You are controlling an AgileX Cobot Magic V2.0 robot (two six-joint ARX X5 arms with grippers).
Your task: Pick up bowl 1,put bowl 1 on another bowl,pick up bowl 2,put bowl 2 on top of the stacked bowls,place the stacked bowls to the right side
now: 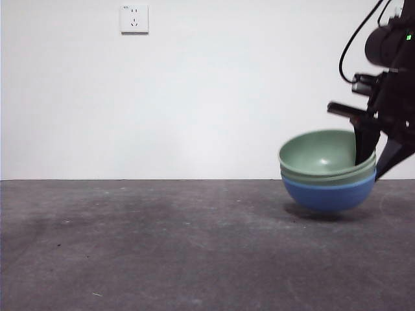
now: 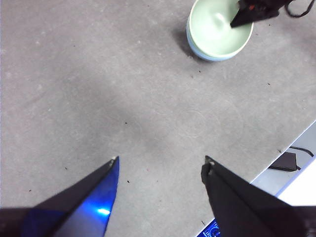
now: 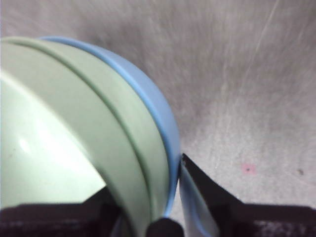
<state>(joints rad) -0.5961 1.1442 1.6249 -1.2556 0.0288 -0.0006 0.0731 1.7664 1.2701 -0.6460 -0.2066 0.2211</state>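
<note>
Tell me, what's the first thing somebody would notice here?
Probably the stacked bowls, two pale green ones nested in a blue one, tilted and seemingly lifted just off the gray table on the right of the front view. The right gripper pinches their rim, one jaw inside and one outside. The left gripper hangs open over bare table, away from the bowls.

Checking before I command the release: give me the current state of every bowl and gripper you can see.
stacked bowls: two green nested in the blue one, tilted, appears just off the table at the right side.
right gripper: shut on the stack's rim, one jaw inside, one outside.
left gripper: open, holding nothing, above bare table away from the stack.
wall socket: nothing plugged in.
</note>
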